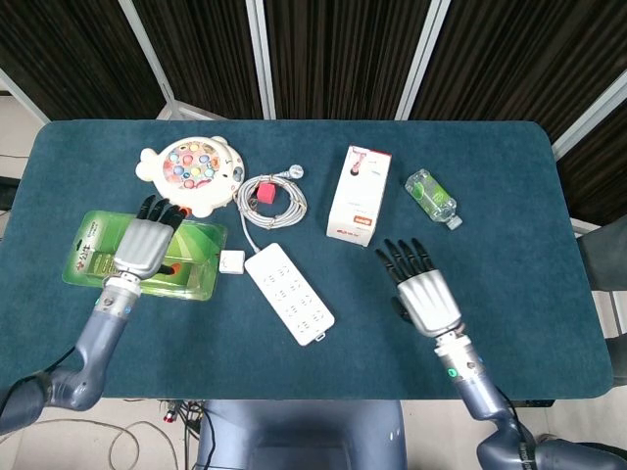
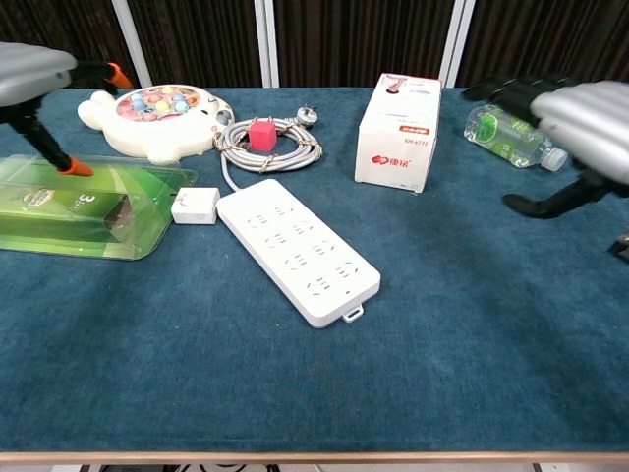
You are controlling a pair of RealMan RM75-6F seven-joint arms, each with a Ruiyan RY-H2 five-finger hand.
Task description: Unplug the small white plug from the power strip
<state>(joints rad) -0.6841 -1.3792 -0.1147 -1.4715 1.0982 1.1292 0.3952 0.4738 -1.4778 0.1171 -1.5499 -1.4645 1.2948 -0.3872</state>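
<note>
The small white plug point(image 1: 232, 261) point(image 2: 195, 206) lies loose on the blue cloth, just left of the white power strip point(image 1: 288, 293) point(image 2: 298, 248) and beside the green blister pack. No plug sits in the strip's sockets. My left hand point(image 1: 143, 244) point(image 2: 37, 83) hovers over the green pack with fingers spread and empty. My right hand point(image 1: 422, 291) point(image 2: 570, 118) is well to the right of the strip, fingers spread, holding nothing.
A green blister pack point(image 1: 98, 257) lies at the left. Behind the strip are a coiled grey cable with a red block point(image 1: 270, 199), a round toy with coloured pegs point(image 1: 191, 167), a white and red box point(image 1: 359, 194) and a small water bottle point(image 1: 431, 197).
</note>
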